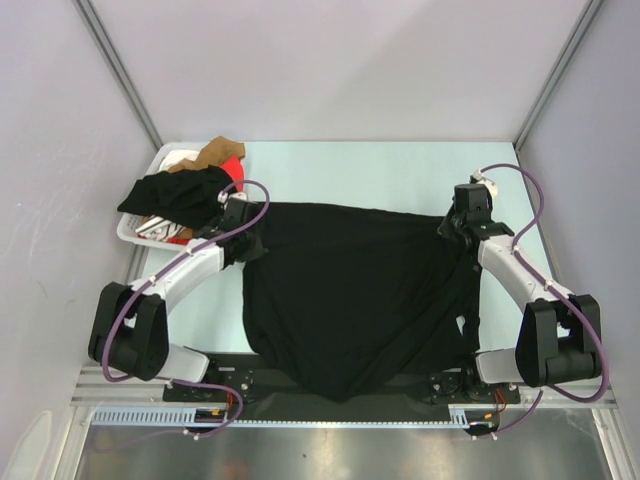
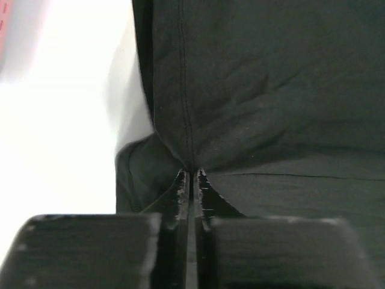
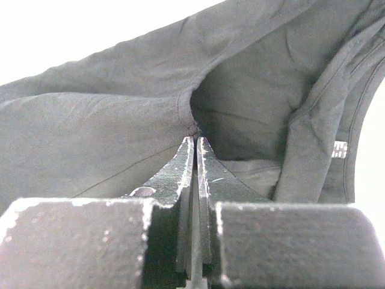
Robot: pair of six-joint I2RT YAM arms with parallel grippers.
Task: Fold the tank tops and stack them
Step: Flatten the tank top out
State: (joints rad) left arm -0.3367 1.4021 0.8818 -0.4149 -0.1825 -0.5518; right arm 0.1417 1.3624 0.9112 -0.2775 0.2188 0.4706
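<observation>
My left gripper and right gripper each pinch an edge of the black tank top, which is spread beside the basket. It looks soft, light and floppy, so I judge the hem corners to be the best holds.

White basket (brown cloth inside) sits at the table's far left.
</observation>
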